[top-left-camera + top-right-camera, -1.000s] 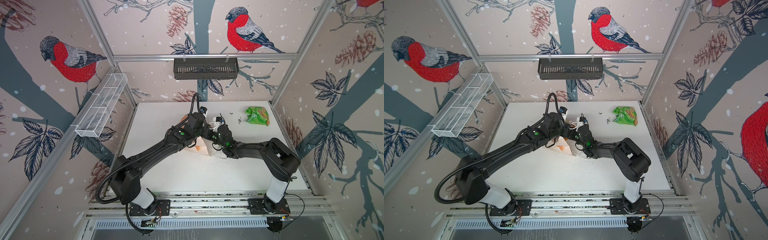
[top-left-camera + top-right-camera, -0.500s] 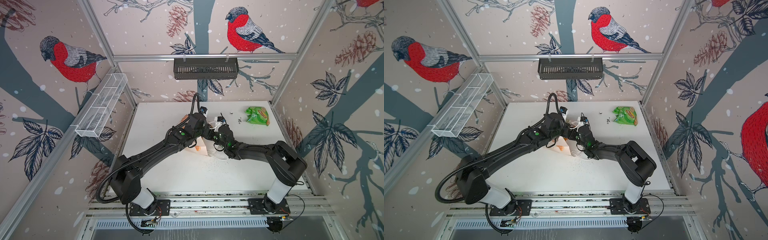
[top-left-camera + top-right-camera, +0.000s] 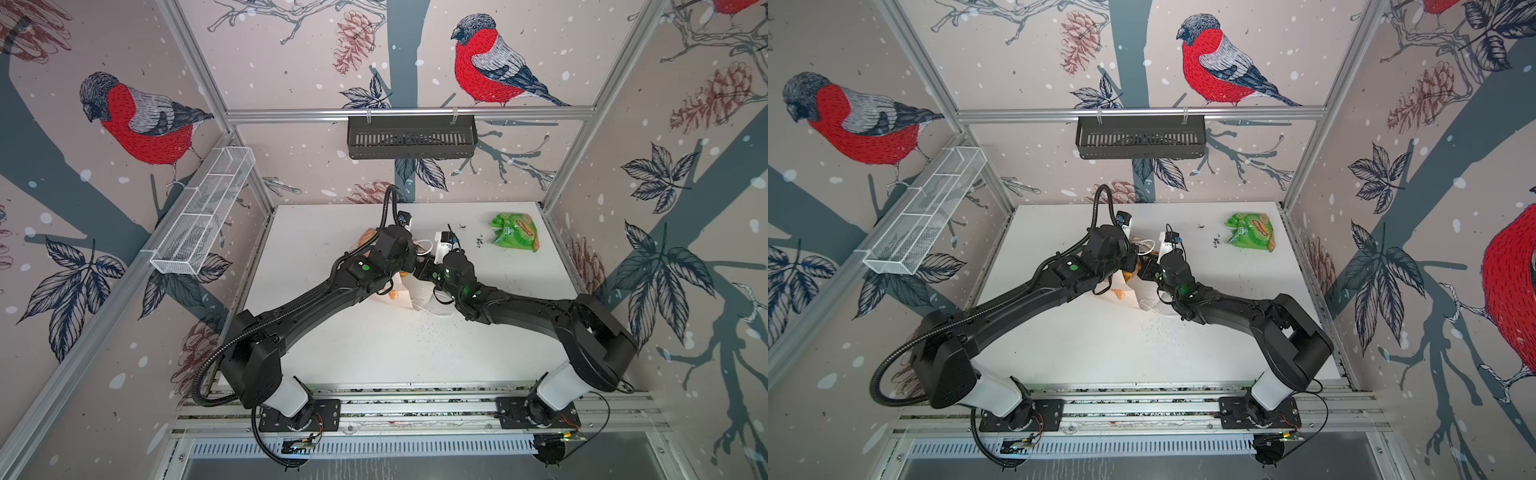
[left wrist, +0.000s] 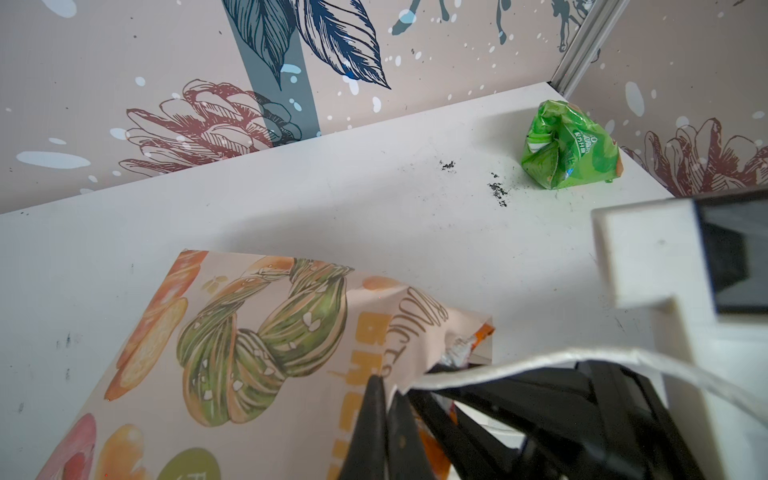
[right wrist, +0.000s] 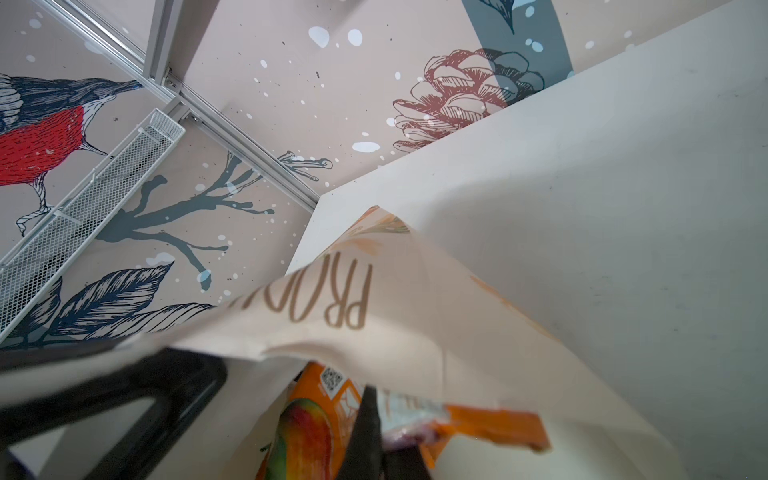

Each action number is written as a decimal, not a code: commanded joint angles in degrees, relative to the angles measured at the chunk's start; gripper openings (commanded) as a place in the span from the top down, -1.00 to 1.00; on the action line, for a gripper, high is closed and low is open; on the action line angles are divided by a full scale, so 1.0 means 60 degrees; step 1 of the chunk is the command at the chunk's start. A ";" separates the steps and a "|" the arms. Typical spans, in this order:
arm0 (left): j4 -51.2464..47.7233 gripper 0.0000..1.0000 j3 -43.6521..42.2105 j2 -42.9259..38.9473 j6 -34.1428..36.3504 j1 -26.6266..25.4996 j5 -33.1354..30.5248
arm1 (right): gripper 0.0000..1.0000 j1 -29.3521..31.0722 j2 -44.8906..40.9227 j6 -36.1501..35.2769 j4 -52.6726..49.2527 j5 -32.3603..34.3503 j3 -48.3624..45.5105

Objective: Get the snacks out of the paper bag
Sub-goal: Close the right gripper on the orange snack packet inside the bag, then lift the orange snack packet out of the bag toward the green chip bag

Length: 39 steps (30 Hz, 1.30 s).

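Cream-white paper bag (image 4: 249, 332), printed with orange and green emblems, sits mid white tabletop (image 3: 395, 353) under both arms. The left gripper (image 4: 386, 392) is clenched on its mouth rim. At the mouth, the right gripper (image 5: 374, 415) is clamped on an orange crinkly packet (image 5: 490, 426). A glossy green crinkly packet (image 3: 515, 232) lies well apart, near the far right corner.

We had a white counter (image 3: 374, 357) inside an aluminium frame (image 3: 407, 113). The walls carried bullfinch wallpaper (image 3: 486, 66) with pine cones and leaves. A black slotted basket (image 3: 411, 137) hung from the back rail on two clips, seen in both top views. A white wire-mesh tray (image 3: 203, 212), split into compartments, ran along the left wall rail. We saw dark specks (image 3: 480, 241) on the counter toward the far right and a finer scatter (image 3: 432, 328) near the middle. Mounting rails (image 3: 415, 409) ran along the front edge.
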 commanded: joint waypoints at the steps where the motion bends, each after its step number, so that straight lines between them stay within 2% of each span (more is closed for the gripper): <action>1: -0.0179 1.00 0.0043 -0.0031 -0.0160 0.0015 -0.0662 | 1.00 0.0071 -0.0392 -0.0405 0.0141 0.0765 -0.0059; 19: -0.0171 1.00 -0.0002 -0.0049 -0.0125 0.0044 -0.1085 | 1.00 0.0244 -0.2050 -0.0946 -0.0908 0.1781 -0.0319; 32: -0.0187 1.00 0.0008 -0.0024 -0.0203 0.0088 -0.1064 | 1.00 0.0366 -0.3559 -0.0761 -0.1694 0.2392 -0.0259; 39: -0.0028 1.00 -0.0114 -0.0119 -0.0192 0.0088 -0.1088 | 1.00 0.0344 -0.4306 -0.1056 -0.2280 0.3172 -0.0315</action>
